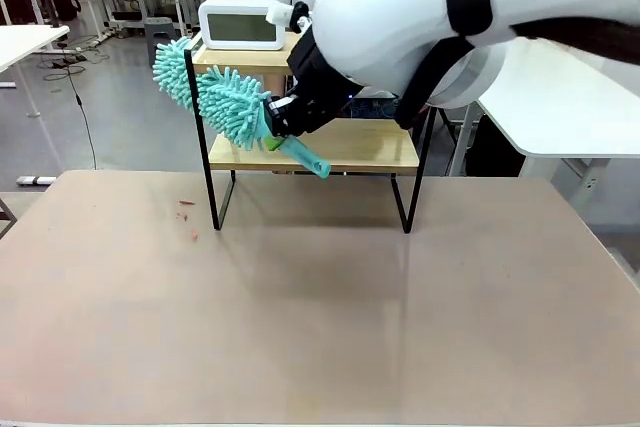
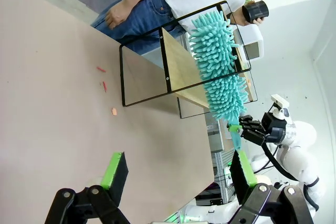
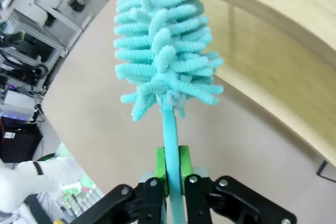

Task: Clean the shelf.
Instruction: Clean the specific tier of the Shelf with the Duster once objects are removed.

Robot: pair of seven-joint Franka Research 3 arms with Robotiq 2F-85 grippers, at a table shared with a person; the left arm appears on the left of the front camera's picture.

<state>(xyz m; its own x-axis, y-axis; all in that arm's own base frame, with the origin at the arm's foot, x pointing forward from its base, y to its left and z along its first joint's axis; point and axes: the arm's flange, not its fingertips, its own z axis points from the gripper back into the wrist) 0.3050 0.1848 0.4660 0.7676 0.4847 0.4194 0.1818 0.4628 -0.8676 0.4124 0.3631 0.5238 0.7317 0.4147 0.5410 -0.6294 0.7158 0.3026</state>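
The shelf (image 1: 360, 147) stands at the table's far middle, two light wooden boards in a thin black frame. My right gripper (image 1: 280, 119) is shut on the handle of a teal fluffy duster (image 1: 215, 97). The duster's head sticks out past the shelf's left post, between the two boards. In the right wrist view the green pads (image 3: 160, 166) clamp the duster's handle (image 3: 169, 124), and the head (image 3: 163, 45) lies just under the upper board's edge, over the lower board (image 3: 273, 82). My left gripper (image 2: 177, 174) hangs open over the table, well away from the shelf (image 2: 181, 69) and duster (image 2: 218, 61).
A white clock-like box (image 1: 240, 25) sits on the top board. Small reddish crumbs (image 1: 187, 217) lie on the table left of the shelf's leg. Behind the shelf a person holds a black cup (image 2: 255, 10). White tables stand to the right and far left.
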